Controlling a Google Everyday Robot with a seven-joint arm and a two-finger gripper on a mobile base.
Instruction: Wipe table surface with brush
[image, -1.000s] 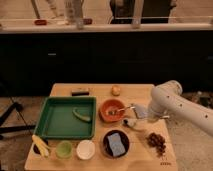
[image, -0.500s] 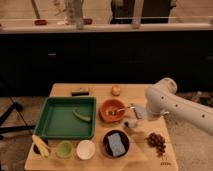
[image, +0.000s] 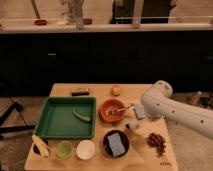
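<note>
Dark cabinets (image: 100, 60) run across the room's back under a pale counter (image: 110, 26). Before them stands the light tan wooden surface (image: 145, 156), far larger than everything on it. A white arm (image: 175, 110) reaches in from the right. On the left sits a green tray (image: 65, 100), and near the middle an orange bowl (image: 103, 105). A dark bowl (image: 106, 145) stands at the front, with grapes (image: 157, 141) to its right. The claw (image: 136, 114) hangs clenched just right of the orange bowl. The brush (image: 131, 125) shows below it as a slim pale shape with a small darker end. It lies low over the surface, between the orange bowl and the grapes. Whether the claw grips it I cannot tell.
</note>
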